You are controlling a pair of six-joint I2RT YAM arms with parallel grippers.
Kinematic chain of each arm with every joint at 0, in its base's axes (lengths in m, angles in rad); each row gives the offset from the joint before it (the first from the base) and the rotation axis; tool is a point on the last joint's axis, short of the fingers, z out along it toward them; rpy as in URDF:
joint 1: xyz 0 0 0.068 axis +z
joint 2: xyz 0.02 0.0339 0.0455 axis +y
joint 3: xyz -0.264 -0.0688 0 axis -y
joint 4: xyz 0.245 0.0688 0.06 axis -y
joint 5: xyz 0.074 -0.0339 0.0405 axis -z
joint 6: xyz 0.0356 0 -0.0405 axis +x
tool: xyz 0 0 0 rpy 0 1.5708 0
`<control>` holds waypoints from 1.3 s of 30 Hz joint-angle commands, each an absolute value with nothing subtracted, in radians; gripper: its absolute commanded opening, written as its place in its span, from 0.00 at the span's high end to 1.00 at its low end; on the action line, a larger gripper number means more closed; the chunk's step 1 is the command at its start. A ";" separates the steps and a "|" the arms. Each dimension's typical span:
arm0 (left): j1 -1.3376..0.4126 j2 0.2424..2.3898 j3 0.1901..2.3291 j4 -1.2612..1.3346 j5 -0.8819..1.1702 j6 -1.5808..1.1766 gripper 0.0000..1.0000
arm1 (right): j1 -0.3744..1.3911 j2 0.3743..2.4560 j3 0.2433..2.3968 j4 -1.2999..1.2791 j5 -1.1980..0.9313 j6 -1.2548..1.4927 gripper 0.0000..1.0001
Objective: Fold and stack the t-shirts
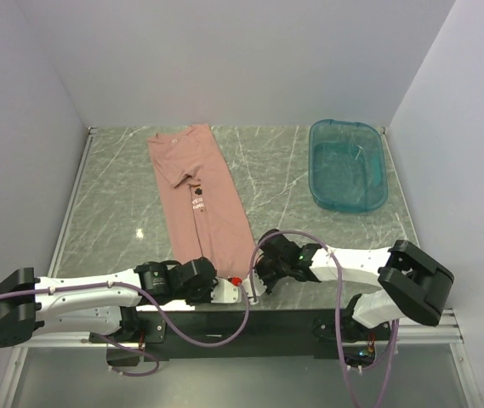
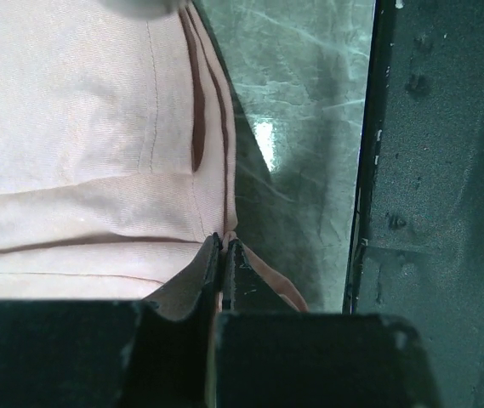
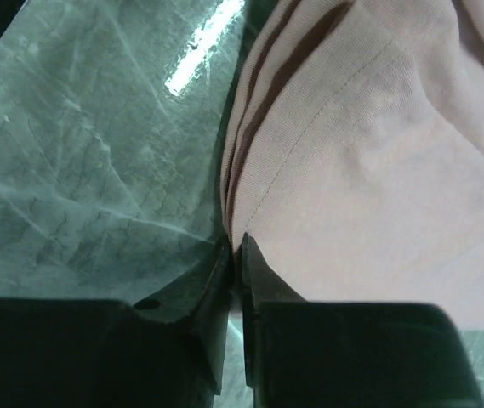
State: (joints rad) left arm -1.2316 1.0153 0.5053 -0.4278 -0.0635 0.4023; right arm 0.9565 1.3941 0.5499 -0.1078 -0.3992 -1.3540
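Observation:
A salmon-pink t-shirt (image 1: pixel 199 195), folded lengthwise into a narrow strip, lies on the marble table from the far edge to the near edge; its small chest print shows mid-strip. My left gripper (image 1: pixel 218 287) is at the strip's near end, shut on the t-shirt's hem corner (image 2: pixel 224 240). My right gripper (image 1: pixel 263 274) is at the near right corner, shut on the folded edge of the t-shirt (image 3: pixel 235 242). Both pinch several layers of cloth (image 3: pixel 369 161) low over the table.
A translucent teal plastic tub (image 1: pixel 348 163) stands at the far right of the table (image 1: pixel 114 204). The table's dark front rail (image 2: pixel 429 170) runs close beside the left gripper. White walls enclose three sides.

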 commanded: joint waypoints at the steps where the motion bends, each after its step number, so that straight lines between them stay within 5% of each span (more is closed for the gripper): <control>1: -1.230 0.996 0.534 -0.394 -0.049 0.399 1.00 | 0.965 1.387 0.529 -0.106 -0.388 -1.370 0.91; 4: -1.230 0.989 0.532 -0.394 -0.052 0.400 1.00 | 0.963 1.371 0.531 -0.109 -0.388 -1.362 1.00; 22: -1.172 0.887 0.541 -0.397 -0.023 0.500 1.00 | 0.790 1.307 0.742 -0.285 -0.664 -1.210 1.00; 39: -0.548 1.069 0.676 -0.220 0.303 0.781 1.00 | 0.666 1.724 1.233 -0.357 -0.620 -1.019 1.00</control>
